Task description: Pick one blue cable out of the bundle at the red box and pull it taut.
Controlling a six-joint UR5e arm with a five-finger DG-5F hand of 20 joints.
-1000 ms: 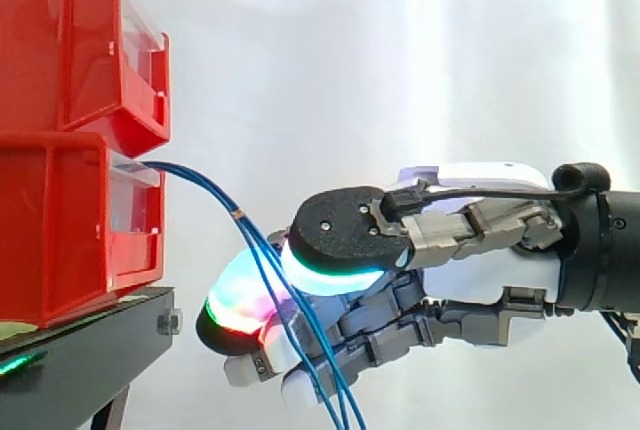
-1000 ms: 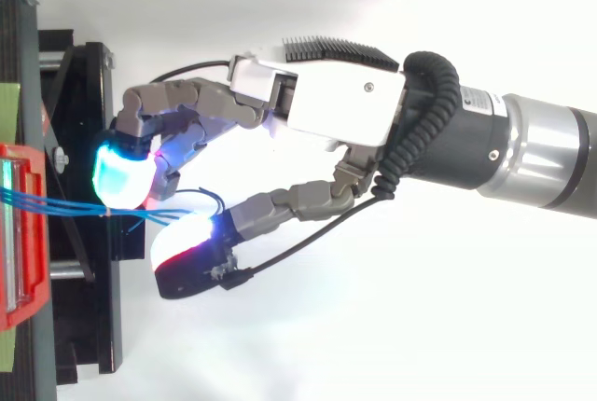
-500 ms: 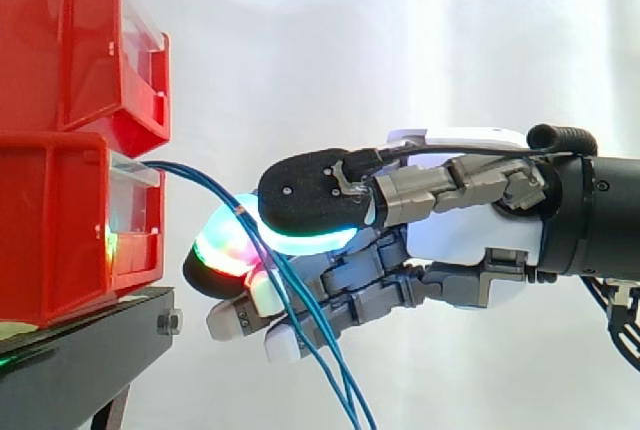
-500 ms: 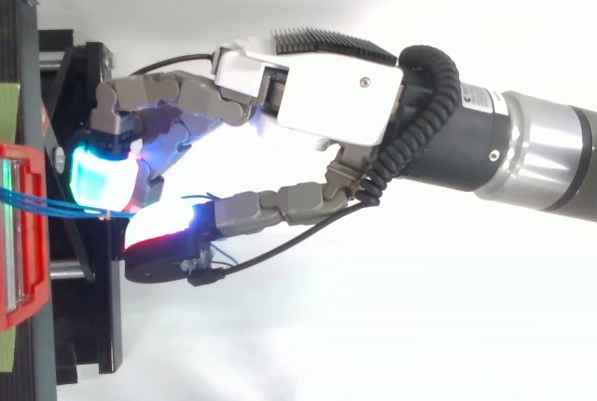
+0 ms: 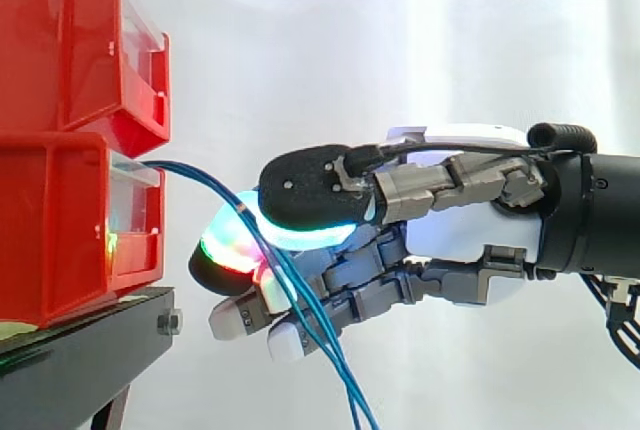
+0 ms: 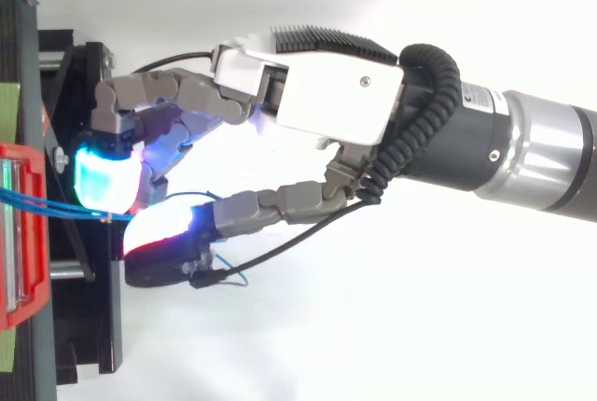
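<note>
Several thin blue cables [image 5: 200, 175] leave the clear front of the lower red box [image 5: 60, 220] and hang down to the right in an arc. My hand [image 5: 460, 235] reaches in from the right, level with that box. Its thumb pad lies over the cables and a glowing finger pad [image 5: 232, 250] sits under them, but the strands are not pinched between the two. Below the pads the cables run close together and leave the view's bottom edge. From above, the cables [image 6: 37, 203] run from the red box [image 6: 19, 233] straight to the pads of the hand [image 6: 336, 103].
A second red box [image 5: 70, 40] is stacked on the lower one. Both stand on a black stand [image 5: 80, 350] at the left. A white curtain hangs behind. The arm fills the right side.
The hand has moved up a little and its thumb has come closer to the finger pad. The hanging strands run much as before.
</note>
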